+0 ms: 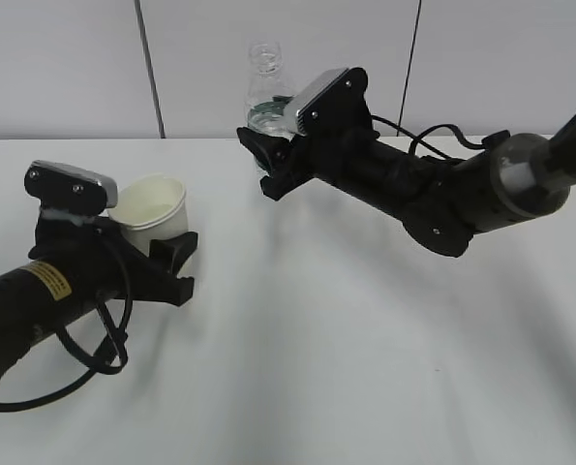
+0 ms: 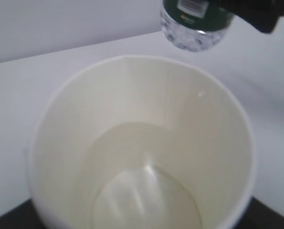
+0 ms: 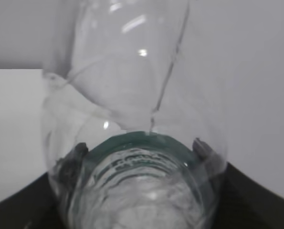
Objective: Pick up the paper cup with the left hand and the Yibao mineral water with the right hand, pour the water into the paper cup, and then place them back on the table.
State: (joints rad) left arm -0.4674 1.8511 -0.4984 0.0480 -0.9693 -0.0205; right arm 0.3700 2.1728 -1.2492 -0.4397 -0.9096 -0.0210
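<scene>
The cream-white paper cup [image 1: 152,206] sits between the fingers of my left gripper [image 1: 171,263], which is shut on it just above the table [image 1: 365,349]. In the left wrist view the cup [image 2: 132,90] fills the frame and clear water [image 2: 146,191] lies in its bottom. My right gripper [image 1: 263,161] is shut on the Yibao mineral water [image 1: 265,92] and holds it roughly upright, open neck up, above the table, up and to the right of the cup. The bottle's green label shows in the left wrist view [image 2: 196,12]. In the right wrist view the bottle [image 3: 132,86] sits between my fingertips [image 3: 72,164].
A grey panelled wall [image 1: 65,68] stands behind the table's far edge. The right arm [image 1: 442,194] stretches in from the right above the tabletop. The left arm's black cable [image 1: 94,363] loops over the table at front left.
</scene>
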